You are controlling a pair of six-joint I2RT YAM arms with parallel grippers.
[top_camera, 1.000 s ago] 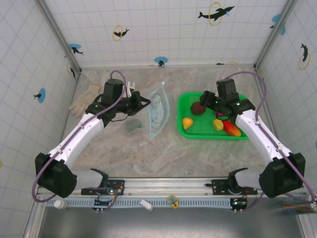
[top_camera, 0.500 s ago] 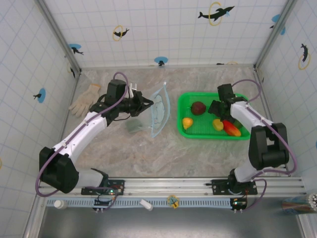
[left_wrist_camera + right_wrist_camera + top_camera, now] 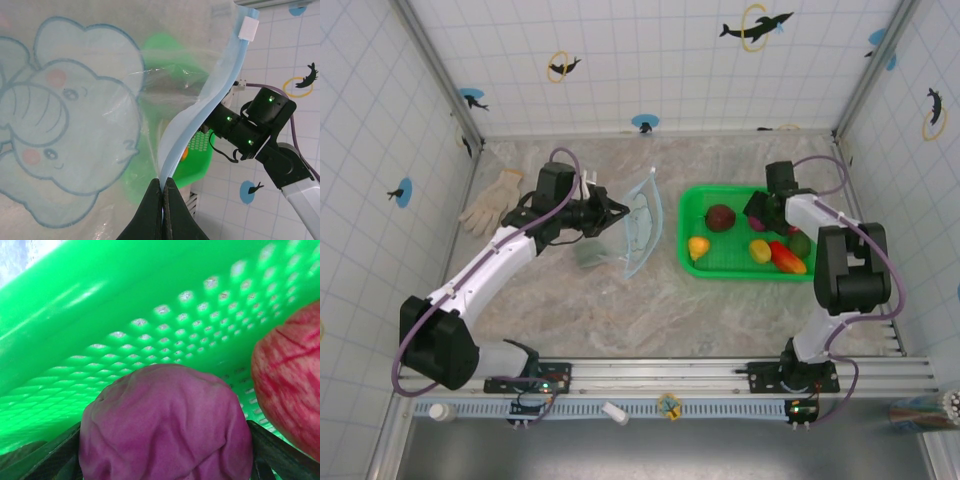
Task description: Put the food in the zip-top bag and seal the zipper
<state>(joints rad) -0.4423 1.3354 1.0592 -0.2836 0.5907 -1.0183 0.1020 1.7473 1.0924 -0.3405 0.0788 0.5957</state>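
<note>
Left arm reaches forward-right; left gripper (image 3: 613, 211) level, fingers (image 3: 150, 212) pinched together on zip-top bag (image 3: 75, 125) rim. Right arm folded at elbow; right gripper (image 3: 756, 212) low, fingers (image 3: 45, 460) pressing both sides of purple food (image 3: 165, 425).

Were clad in white shells along the left arm (image 3: 485, 265) and right arm (image 3: 808, 212), with black blocks at the joints. Trailed a purple cable (image 3: 558, 152) apiece. Ended in black tapered fingers (image 3: 150, 210); glowed with small green lights (image 3: 227, 119).
</note>
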